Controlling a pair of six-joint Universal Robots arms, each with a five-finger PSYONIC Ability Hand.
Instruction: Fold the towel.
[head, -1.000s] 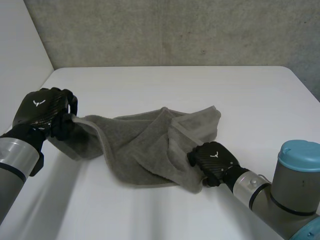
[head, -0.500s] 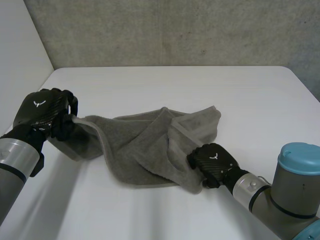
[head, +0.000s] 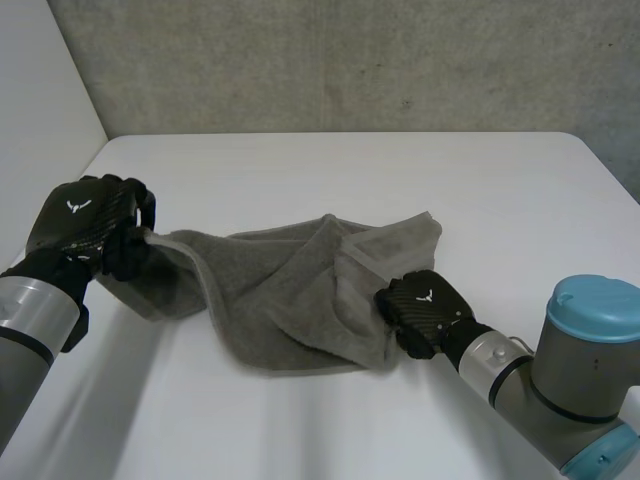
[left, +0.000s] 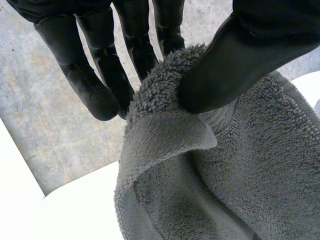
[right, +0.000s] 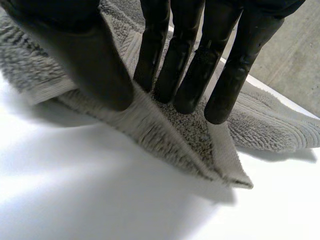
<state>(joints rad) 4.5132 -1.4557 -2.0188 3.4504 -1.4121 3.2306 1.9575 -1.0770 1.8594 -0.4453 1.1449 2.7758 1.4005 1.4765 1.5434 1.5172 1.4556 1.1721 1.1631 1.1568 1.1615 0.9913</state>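
Observation:
A grey towel (head: 290, 290) lies crumpled across the middle of the white table (head: 350, 170). My left hand (head: 85, 225) holds its left corner well above the table. In the left wrist view the thumb (left: 240, 50) pinches the towel's edge (left: 165, 85) against the fingers. My right hand (head: 425, 310) is at the towel's near right corner, low on the table. In the right wrist view the thumb (right: 90, 55) and fingers (right: 190, 65) close on the hemmed corner (right: 165, 125), which ridges up between them.
The table's far edge meets a grey concrete wall (head: 350, 60). Bare tabletop lies behind the towel, to its right and in front of it.
My right hand's fingers have closed on the near right corner and drawn it in slightly. My left hand keeps its hold and has not moved.

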